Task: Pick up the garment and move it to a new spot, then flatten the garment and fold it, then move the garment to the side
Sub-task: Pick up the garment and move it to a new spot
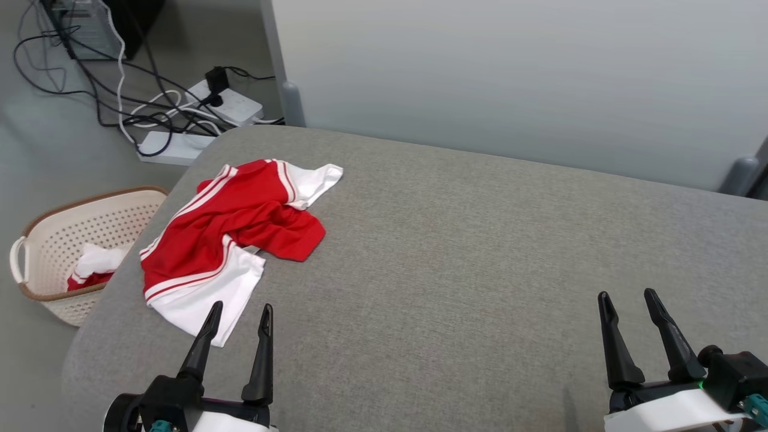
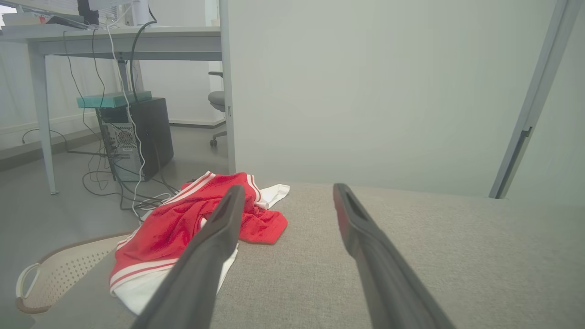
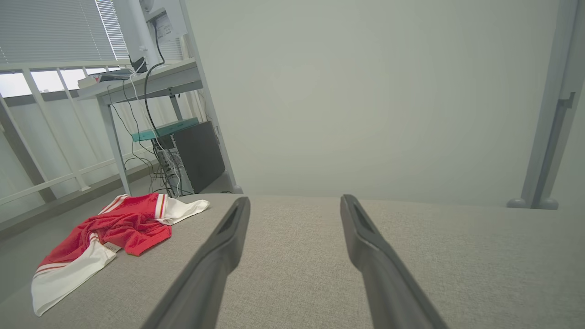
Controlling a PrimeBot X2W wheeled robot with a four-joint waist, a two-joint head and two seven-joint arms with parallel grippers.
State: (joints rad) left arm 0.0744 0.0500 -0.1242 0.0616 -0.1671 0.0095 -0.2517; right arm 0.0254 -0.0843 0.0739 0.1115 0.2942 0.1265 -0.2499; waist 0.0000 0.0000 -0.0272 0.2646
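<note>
By the left edge of the table, the garment lies crumpled. My left gripper and right gripper are wide open, empty. If I nudge it, it could fall into the basket.

A grey, fabric-covered padded surface with rounded corners carries a crumpled red-and-white garment. The garment lies near the far left corner, and its white end stretches along the left edge towards the near side. The fabric covering looks smooth and flat.
</note>
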